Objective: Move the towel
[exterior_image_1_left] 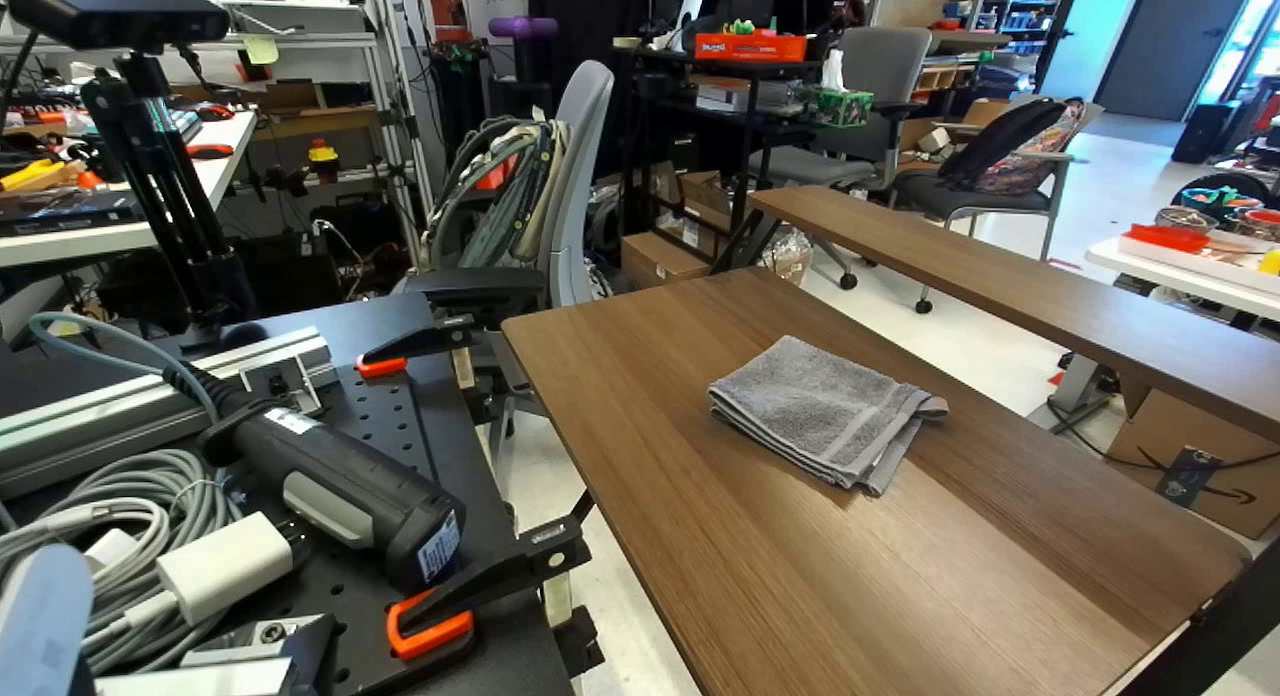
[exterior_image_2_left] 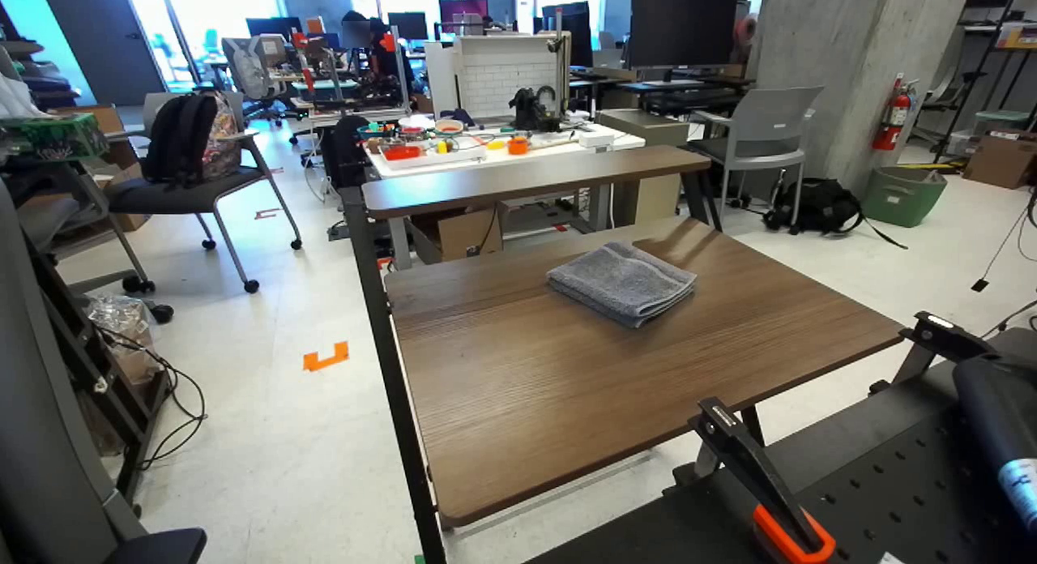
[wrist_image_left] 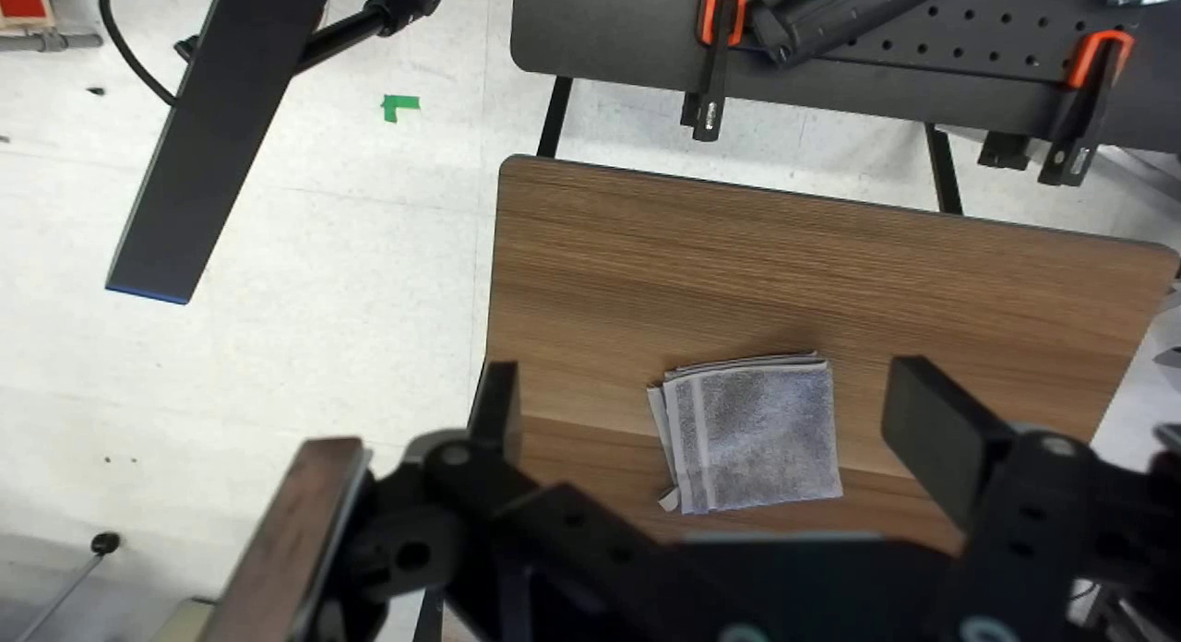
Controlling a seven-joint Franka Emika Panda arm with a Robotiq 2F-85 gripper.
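In both exterior views the folded grey towel lies flat on the brown wood-grain tabletop, its layered edges uneven. In the wrist view the gripper is spread wide and holds nothing, its 2 fingers framing the towel, though how high they stand over it is hard to judge. Just beside the tabletop, 2 black-and-orange clamps sit along the edge of a black table.
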